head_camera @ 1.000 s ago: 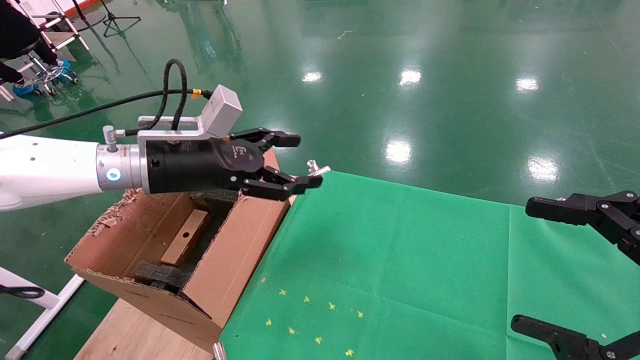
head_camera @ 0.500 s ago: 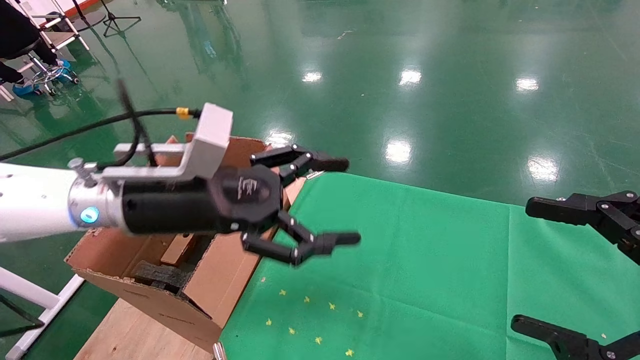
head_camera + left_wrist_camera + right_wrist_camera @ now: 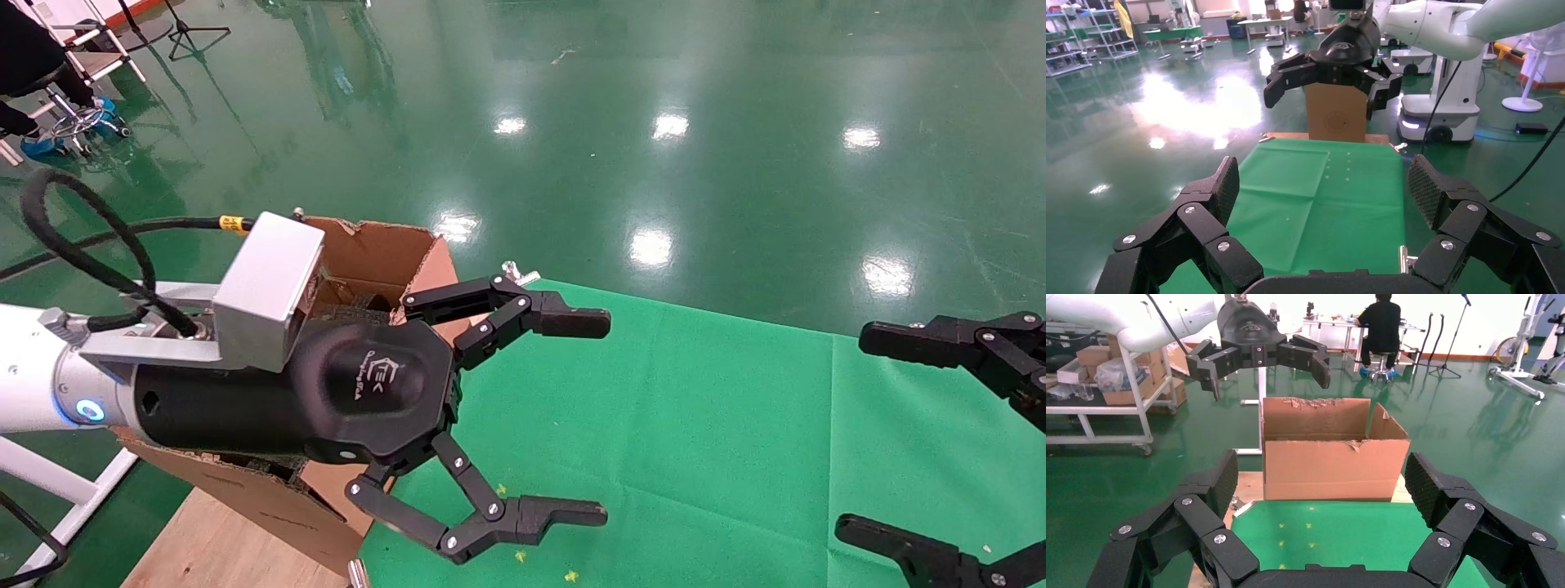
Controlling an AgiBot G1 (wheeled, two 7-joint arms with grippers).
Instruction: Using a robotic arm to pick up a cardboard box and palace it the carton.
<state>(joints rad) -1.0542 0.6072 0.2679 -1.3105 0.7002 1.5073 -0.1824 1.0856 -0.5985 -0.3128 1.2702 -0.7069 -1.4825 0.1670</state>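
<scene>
Swung clear of the one carton, left claw gapes empty.

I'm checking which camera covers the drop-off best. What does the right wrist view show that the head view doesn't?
Only the right wrist view: the carton's whole outer front wall, a seated person behind it, and a shelf cart.
Only the head view: the open left gripper from above, its grey camera block, and part of the carton's inside.
Both: the carton, the green cloth, and both grippers open, with the right gripper empty.
</scene>
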